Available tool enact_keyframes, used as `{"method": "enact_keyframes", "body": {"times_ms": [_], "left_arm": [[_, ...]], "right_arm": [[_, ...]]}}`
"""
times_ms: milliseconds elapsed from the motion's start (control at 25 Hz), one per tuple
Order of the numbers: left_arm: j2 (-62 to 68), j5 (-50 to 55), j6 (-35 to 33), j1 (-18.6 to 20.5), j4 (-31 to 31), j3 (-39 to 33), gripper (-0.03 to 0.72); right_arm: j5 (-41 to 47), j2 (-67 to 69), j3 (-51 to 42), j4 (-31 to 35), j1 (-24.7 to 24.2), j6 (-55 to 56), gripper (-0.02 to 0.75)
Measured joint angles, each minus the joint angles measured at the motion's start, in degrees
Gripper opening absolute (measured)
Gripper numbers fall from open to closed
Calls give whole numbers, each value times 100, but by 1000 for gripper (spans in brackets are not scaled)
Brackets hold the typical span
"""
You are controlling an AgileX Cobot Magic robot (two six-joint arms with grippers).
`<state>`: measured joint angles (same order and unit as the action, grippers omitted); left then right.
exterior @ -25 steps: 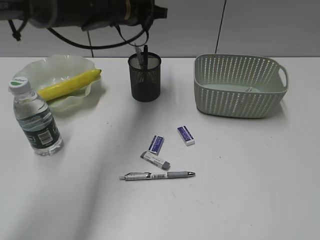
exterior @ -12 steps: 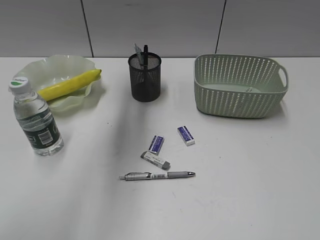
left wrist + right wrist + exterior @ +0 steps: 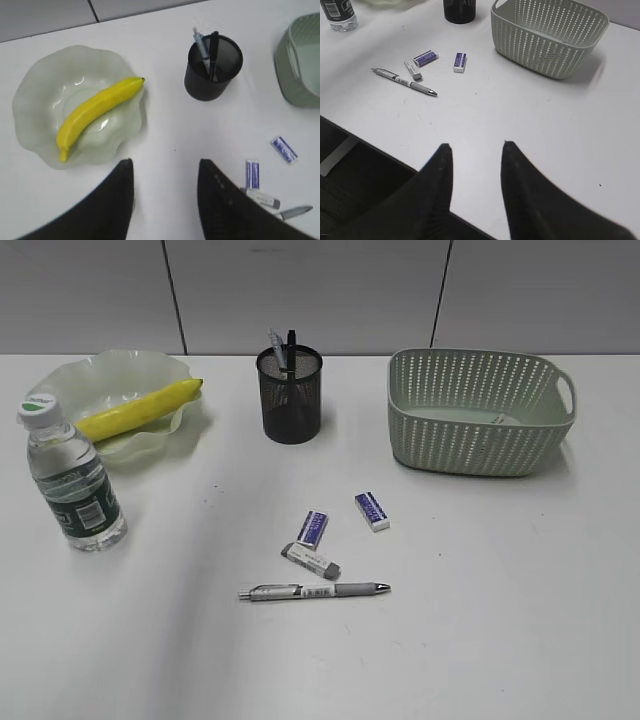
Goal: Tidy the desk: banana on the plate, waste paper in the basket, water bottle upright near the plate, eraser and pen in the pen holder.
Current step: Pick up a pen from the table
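The yellow banana (image 3: 140, 410) lies on the pale-green plate (image 3: 70, 375) at the back left. In front of the plate the water bottle (image 3: 75, 490) stands upright. The black mesh pen holder (image 3: 290, 395) has two pens in it. A grey pen (image 3: 315, 591) and three erasers (image 3: 313, 528) lie loose mid-desk. The basket (image 3: 480, 415) stands at the back right. No waste paper shows. My left gripper (image 3: 165, 162) hangs open and empty high over the desk, between plate and pen holder. The right gripper (image 3: 475, 145), open and empty, is over the desk's front edge.
The white desk (image 3: 500, 620) runs bare in front of the basket and along the right side. Its front edge (image 3: 370, 145) drops to dark space below. A grey panelled wall (image 3: 350, 290) stands behind. Neither arm shows in the exterior view.
A dark arm that stretched across the top of the exterior view, above the pen holder, has gone out of that view. The things on the desk have not moved.
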<state>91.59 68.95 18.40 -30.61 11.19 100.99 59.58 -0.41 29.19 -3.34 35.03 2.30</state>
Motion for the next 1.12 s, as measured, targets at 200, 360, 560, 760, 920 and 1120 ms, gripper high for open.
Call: {"method": "enact_keyframes", "body": {"times_ms": [200,360,560,760,920,1120], "left_arm": [[-1278,41,-178,-1,-93,-1377,318],[-2617,-191,-267,-1,-482,-3041,312],[-4723,-693,-274,-1,-671,-4892,307],[-6569,-755,-274,-1,-672,-6162,307],[-7923,-746,-275,-1,-667,-6792,299],[-9104,-754,-280,-1,-666,-6997,288]], "right_arm": [[0,0,0,0,0,-5,276],[0,0,0,0,0,-5,276],[0,0,0,6,0,-5,276],[-5,0,0,33,0,-5,276],[-5,0,0,37,0,-5,276],[-5,33,0,42,0,-5,276]]}}
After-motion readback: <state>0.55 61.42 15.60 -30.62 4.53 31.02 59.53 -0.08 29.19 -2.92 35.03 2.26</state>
